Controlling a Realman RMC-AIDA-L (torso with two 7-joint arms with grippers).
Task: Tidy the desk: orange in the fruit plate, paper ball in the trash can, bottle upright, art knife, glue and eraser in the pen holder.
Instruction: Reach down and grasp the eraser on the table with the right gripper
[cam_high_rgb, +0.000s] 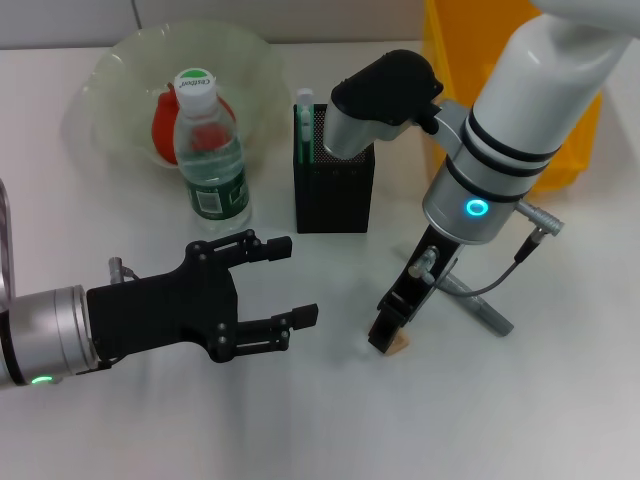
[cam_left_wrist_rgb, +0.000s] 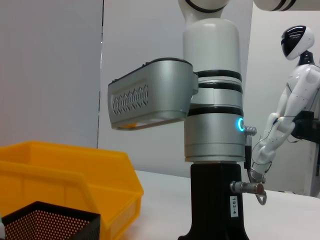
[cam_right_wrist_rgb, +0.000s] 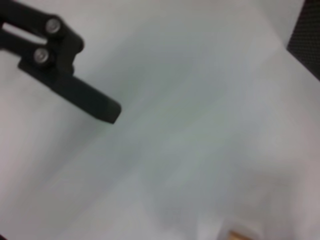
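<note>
Right pincer (cam_high_rgb: 385, 340) lowered at lower centre onto tiny beige-tan rectangular eraser (cam_high_rgb: 400, 345), closure impossible to tell, presumably for pickup toward black square mesh pen holder (cam_high_rgb: 334, 190); left pincer (cam_high_rgb: 285, 282) idle, spread open, empty.

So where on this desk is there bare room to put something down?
Free: the near right corner of the desk, and the patch between bottle, pen holder and left tool. Crowded: around the right tool, over the eraser and glue.
</note>
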